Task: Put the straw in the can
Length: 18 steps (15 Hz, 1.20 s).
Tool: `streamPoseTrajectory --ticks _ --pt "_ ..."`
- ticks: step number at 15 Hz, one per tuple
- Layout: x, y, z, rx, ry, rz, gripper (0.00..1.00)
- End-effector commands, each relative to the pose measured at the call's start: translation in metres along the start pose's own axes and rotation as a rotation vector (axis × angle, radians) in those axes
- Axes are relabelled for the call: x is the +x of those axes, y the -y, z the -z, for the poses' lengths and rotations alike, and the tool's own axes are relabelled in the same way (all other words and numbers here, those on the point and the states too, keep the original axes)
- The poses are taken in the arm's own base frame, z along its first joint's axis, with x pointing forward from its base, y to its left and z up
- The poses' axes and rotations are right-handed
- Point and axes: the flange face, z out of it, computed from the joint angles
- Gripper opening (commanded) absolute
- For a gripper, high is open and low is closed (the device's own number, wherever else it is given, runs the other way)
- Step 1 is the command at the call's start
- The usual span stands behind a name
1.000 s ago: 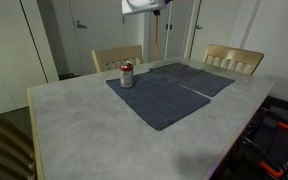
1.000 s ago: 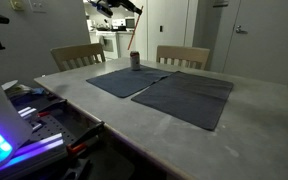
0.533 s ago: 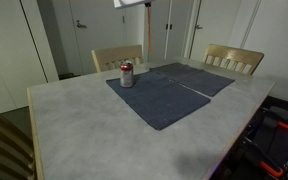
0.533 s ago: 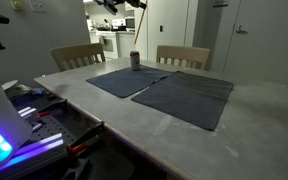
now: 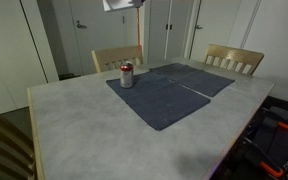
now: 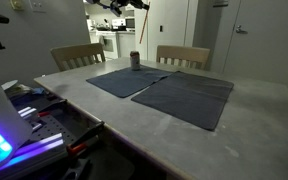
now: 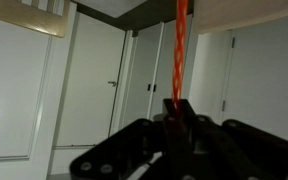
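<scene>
The can (image 5: 127,74) is silver with a red top and stands upright on the far corner of a dark mat; it also shows in an exterior view (image 6: 135,60). My gripper (image 5: 124,4) is high above the table at the frame's top edge, behind and above the can, and it also shows in an exterior view (image 6: 126,6). In the wrist view the gripper (image 7: 176,115) is shut on the thin red-orange straw (image 7: 180,45), which runs straight out from the fingertips. The straw hangs below the gripper as a faint red line (image 6: 147,22). The can is out of the wrist view.
Two dark grey mats (image 5: 162,102) (image 5: 196,78) lie side by side on the grey table (image 5: 74,130). Two wooden chairs (image 5: 116,57) (image 5: 234,58) stand at the far edge. Doors and a lit room lie behind.
My gripper has moved sideways along the top of the frame with the straw still in it, staying high above the table. The can has not moved.
</scene>
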Motion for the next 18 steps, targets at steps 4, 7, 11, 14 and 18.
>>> streamPoseTrajectory --ticks 4,7,11,14,18 --pt "-0.006 0.032 0.003 0.096 0.026 0.046 0.02" --pt "-0.015 0.04 0.005 0.118 0.031 0.063 0.02" --pt "-0.03 0.046 0.008 0.125 0.042 0.088 0.02" --pt "-0.042 0.048 0.01 0.121 0.058 0.107 0.02" --pt "-0.052 0.05 0.009 0.117 0.062 0.12 0.02"
